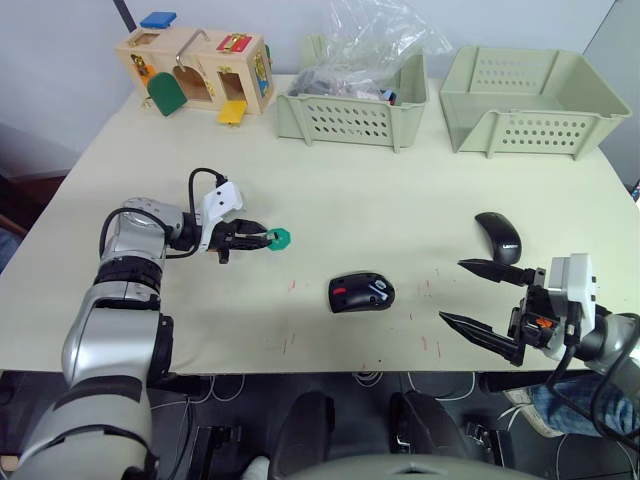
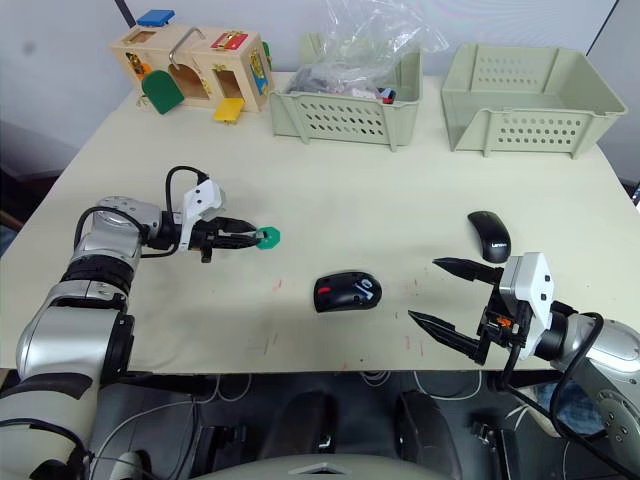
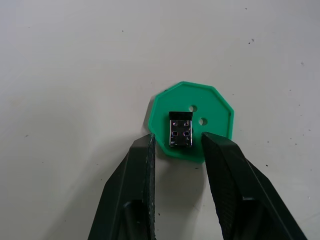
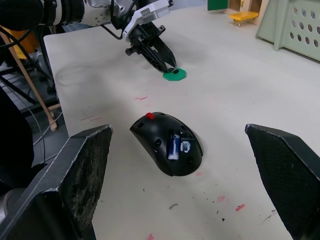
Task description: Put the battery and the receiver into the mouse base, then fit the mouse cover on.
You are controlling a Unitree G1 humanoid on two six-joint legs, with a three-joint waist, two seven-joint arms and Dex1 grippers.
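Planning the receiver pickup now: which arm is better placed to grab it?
Left. Its tool is open with the fingers straddling the receiver on the green disc. The right tool is open near the mouse cover, far from it.

This looks like a robotics test lab. A plain cream bench (image 1: 400, 190) carries pale green perforated bins (image 1: 355, 112) at twelve o'clock and a wooden latch-board toy (image 1: 196, 68) at eleven. Loose cables (image 1: 240, 385) trail below its near edge.

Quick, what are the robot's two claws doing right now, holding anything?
Left gripper: open, empty, fingers either side of the small receiver lying on a green disc.
Right gripper: wide open, holding nothing.
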